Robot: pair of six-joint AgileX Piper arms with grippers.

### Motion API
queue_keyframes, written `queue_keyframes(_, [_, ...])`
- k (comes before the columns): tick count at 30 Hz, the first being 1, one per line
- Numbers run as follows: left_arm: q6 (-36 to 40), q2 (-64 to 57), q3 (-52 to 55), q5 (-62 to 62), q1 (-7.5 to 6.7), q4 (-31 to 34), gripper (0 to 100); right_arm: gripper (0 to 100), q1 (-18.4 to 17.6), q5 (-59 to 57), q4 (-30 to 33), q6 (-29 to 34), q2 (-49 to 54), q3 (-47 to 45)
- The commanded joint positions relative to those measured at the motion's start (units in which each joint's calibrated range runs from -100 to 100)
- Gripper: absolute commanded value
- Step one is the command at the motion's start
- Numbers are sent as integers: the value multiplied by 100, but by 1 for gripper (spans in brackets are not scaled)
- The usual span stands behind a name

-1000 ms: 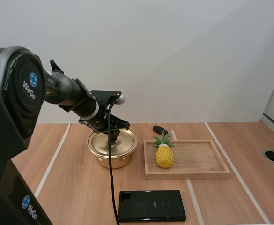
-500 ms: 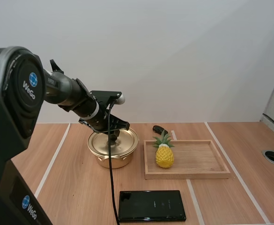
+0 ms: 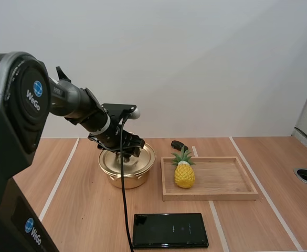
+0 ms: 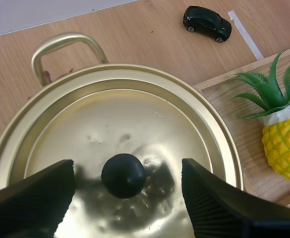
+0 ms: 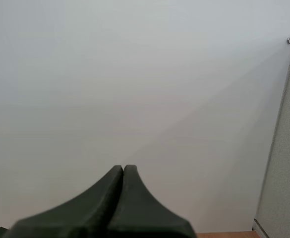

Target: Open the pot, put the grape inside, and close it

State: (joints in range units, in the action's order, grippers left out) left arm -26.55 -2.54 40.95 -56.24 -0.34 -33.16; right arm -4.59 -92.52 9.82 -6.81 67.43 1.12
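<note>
Now your left gripper (image 4: 127, 171) stands open astride the knob (image 4: 123, 175) of the lid (image 4: 135, 114), which points up from the gold pot (image 3: 126, 177). Right of it, a pineapple (image 3: 184, 175) lies on its side in the tray (image 3: 221, 196). Your right gripper (image 5: 123, 171) is closed, empty.

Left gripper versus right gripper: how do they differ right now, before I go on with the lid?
Left gripper is open, its fingers apart on either side of the black knob, not touching it; right gripper is shut, fingers together as one wedge. Left gripper sits low over the gold lid; right gripper has nothing near its fingers. Shared: black fingers, and neither holds anything.
</note>
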Motion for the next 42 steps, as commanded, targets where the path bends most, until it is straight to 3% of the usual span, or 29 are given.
queue_keyframes(1, [-18, -5, -51, -119, -14, -53, 100, 0, 21, -57, 37, -26, 57, -17])
queue_keyframes(10, [236, -696, -629, 109, -14, -174, 100, 0, 21, -57, 37, -26, 57, -17])
queue_keyframes(20, [236, -1935, -2534, 125, -7, 175, 100, 0, 21, -58, 37, -26, 22, -17])
queue_keyframes(22, [236, -2097, -2908, 125, -7, 243, 87, 0, 21, -58, 37, -26, -19, -17])
queue_keyframes(23, [236, -2186, -3090, 125, -7, 246, 76, 0, 21, -58, 37, -26, -55, -17])
queue_keyframes(28, [332, -2597, -3689, 125, -7, 246, 4, 0, 21, -40, 37, -26, -233, -17])
queue_keyframes(29, [386, -2682, -3768, 125, -7, 260, 0, 0, 21, -20, 37, -26, -270, -17])
queue_keyframes(35, [729, -3251, -3882, 145, -7, 260, 0, 0, 21, 590, 37, -26, -372, -17])
queue_keyframes(42, [1602, -4048, -3882, 501, -7, 714, 0, 0, 21, 1548, 37, -377, -383, -17])
